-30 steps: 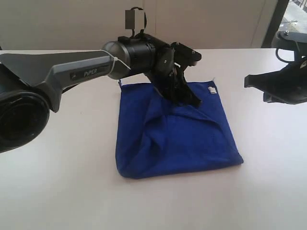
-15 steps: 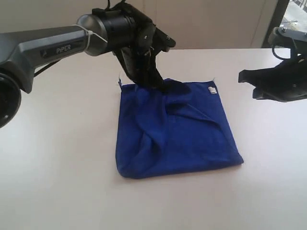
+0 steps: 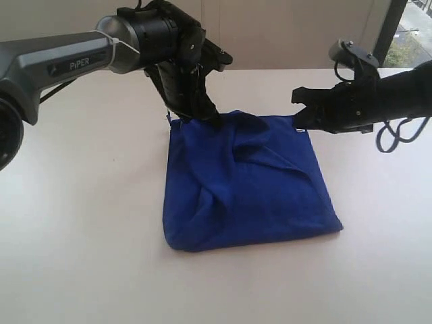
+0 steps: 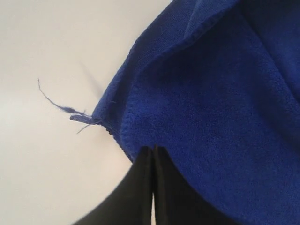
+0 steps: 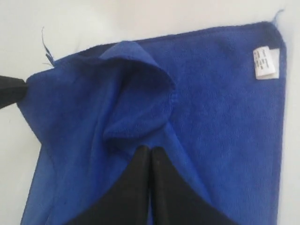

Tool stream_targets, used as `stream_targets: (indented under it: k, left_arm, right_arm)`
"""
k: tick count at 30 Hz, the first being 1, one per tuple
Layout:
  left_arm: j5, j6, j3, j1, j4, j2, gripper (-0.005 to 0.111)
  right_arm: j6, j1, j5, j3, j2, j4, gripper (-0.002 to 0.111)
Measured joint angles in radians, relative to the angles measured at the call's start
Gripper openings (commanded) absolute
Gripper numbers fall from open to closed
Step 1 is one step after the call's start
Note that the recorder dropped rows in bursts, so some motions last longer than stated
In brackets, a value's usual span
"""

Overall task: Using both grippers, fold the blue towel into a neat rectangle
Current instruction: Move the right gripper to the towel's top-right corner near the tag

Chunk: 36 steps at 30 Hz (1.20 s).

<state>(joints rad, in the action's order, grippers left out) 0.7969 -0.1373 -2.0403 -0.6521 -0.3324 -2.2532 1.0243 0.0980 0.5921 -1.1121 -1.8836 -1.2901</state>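
The blue towel lies rumpled on the white table, with a raised fold near its far edge. My left gripper is shut, and its tips touch the towel's far left corner. In the left wrist view the left gripper meets the towel at its stitched edge beside a loose thread, with no cloth seen between the jaws. My right gripper is shut too, beside the far right corner. In the right wrist view the right gripper hovers over the towel just short of the fold.
A white label marks the towel's far right corner. The left arm's long grey link stretches across the far left of the table. The right arm's black cables loop at the right edge. A pale wall runs behind.
My left gripper has moved from the towel's middle back to its far left corner, drawing the fold with it. The right arm has swung in from the right edge toward the far right corner.
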Motion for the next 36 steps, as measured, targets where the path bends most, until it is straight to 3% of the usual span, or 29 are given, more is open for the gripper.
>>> stream_targets:
  k: [10,23,30,36]
  left_arm:
    - [-0.016,0.003,0.000,0.000,0.016,0.000,0.000]
    - [-0.028,0.003,0.000,0.000,0.029,-0.002,0.000]
    - [-0.028,0.003,0.000,0.000,0.032,-0.002,0.000]
    - [-0.038,0.003,0.000,0.000,0.063,-0.002,0.000]
  right_arm:
    - [0.128,-0.005,-0.016,-0.175,-0.208,-0.069,0.000]
    - [0.164,-0.106,-0.095,-0.288,-0.338,-0.070,0.000]
    - [0.165,-0.108,0.130,-0.288,-0.329,-0.046,0.000]
    - [0.101,-0.110,0.301,-0.290,-0.297,0.111,0.000]
